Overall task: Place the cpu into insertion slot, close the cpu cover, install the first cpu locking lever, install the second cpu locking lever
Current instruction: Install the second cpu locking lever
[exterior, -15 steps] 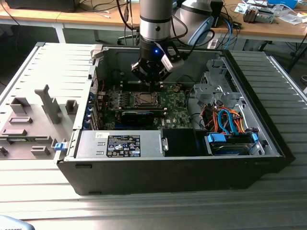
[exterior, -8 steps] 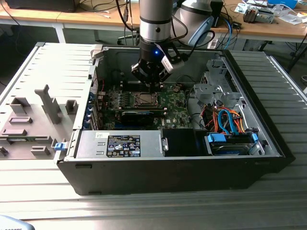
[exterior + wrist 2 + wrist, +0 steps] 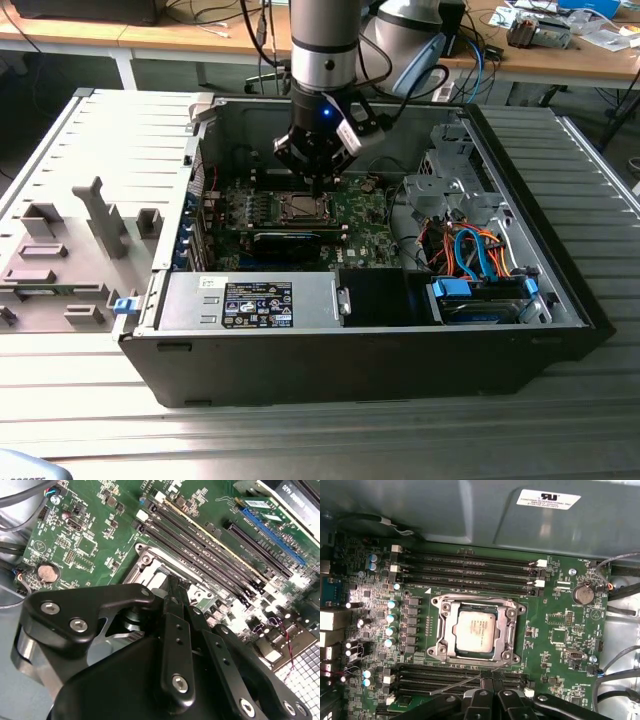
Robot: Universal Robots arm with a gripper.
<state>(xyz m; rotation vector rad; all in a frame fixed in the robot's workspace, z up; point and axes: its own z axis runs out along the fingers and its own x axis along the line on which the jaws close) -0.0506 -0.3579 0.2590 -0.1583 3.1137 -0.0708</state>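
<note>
The cpu (image 3: 476, 630), a silvery square chip, lies flat in the insertion slot (image 3: 441, 652) on the green board. The cpu cover (image 3: 448, 629) is down around it, and the chip shows through its window. A thin metal locking lever (image 3: 460, 682) runs slanted along the socket's side nearest my gripper, and it looks raised off the board. My gripper (image 3: 488, 679) hangs just beside that edge with its black fingers together, holding nothing. In the exterior view the gripper (image 3: 316, 183) hovers right above the socket (image 3: 300, 208). In the second wrist view the fingers (image 3: 172, 592) hide part of the socket (image 3: 150, 565).
Long black memory slots (image 3: 470, 572) run beside the socket, and more card slots (image 3: 420, 677) lie near the gripper. A coin battery (image 3: 582, 594) sits on the board. The grey power supply (image 3: 250, 300), the drive cage with orange and blue cables (image 3: 470, 250) and the case walls (image 3: 330, 125) close in the space.
</note>
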